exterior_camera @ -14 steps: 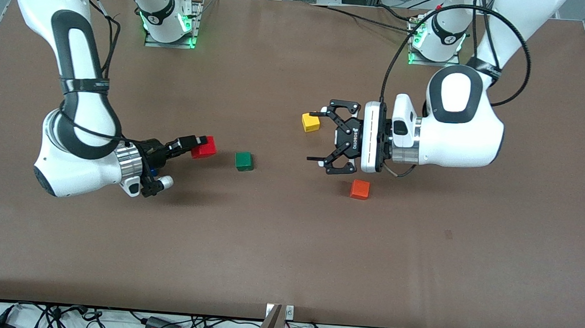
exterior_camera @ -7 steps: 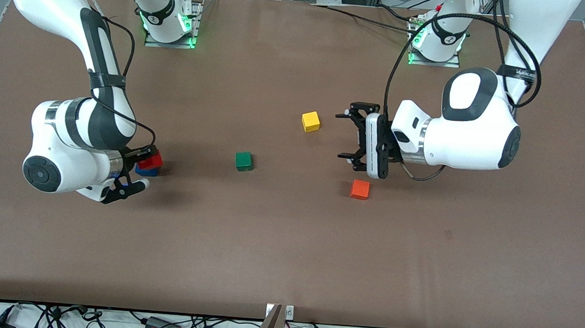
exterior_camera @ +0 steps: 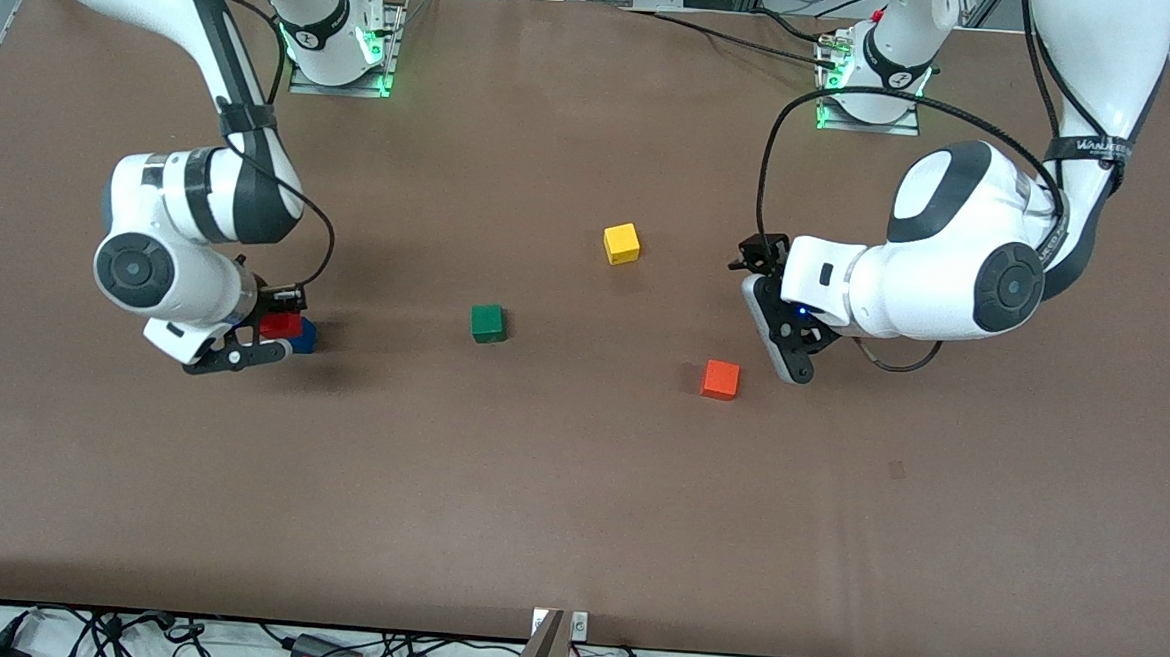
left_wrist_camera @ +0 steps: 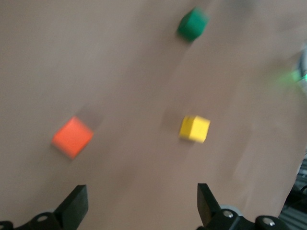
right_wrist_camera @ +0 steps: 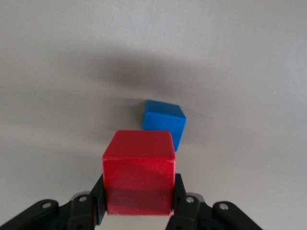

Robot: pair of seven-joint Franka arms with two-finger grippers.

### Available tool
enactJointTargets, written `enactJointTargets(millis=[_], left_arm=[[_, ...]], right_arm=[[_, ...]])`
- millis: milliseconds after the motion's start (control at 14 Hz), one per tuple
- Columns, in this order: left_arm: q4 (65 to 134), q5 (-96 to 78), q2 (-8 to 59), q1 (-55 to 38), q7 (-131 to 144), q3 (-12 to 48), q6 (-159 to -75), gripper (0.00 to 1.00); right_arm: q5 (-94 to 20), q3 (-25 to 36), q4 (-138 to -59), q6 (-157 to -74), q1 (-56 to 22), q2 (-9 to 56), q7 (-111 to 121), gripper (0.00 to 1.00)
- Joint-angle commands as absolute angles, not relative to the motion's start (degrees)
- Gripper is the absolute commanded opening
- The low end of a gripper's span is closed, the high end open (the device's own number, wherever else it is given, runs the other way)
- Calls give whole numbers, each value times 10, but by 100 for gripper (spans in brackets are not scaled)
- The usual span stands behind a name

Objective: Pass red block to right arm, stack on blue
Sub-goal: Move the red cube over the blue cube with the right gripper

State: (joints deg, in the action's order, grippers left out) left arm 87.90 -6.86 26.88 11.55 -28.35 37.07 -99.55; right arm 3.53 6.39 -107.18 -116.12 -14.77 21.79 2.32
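Observation:
My right gripper (exterior_camera: 280, 325) is shut on the red block (exterior_camera: 282, 324) and holds it just above the blue block (exterior_camera: 303, 336), near the right arm's end of the table. In the right wrist view the red block (right_wrist_camera: 139, 170) sits between the fingers (right_wrist_camera: 178, 191), with the blue block (right_wrist_camera: 164, 122) on the table below it and partly covered by it. My left gripper (exterior_camera: 760, 268) is open and empty in the air beside the orange cube (exterior_camera: 720, 379). Its fingertips (left_wrist_camera: 76, 207) stand wide apart in the left wrist view.
A green cube (exterior_camera: 487, 322) lies mid-table. A yellow cube (exterior_camera: 622, 242) lies farther from the front camera, toward the left arm's end. All three loose cubes show in the left wrist view: orange (left_wrist_camera: 72, 136), yellow (left_wrist_camera: 194, 129), green (left_wrist_camera: 193, 25).
My right arm has swung the red block back toward its own end and lowered it over the blue block. My left arm has drawn back toward its base and turned its gripper downward.

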Motion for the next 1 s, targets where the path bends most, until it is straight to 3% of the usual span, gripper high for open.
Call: enactJointTargets(millis=[0,285,926], left_arm=[[865,30,258,116,-182,372,-941,100],[803,102,259,117,-51,372,-824,100],[692,145,253,159,-57,361,-727,100]], right_arm=[[47,68,-1155,-1230,-150,170,-13,0],[45,70,-1167,-1272,-132,174,-48,0],[40,69,-1165,-1295,-127,204,-98,0]])
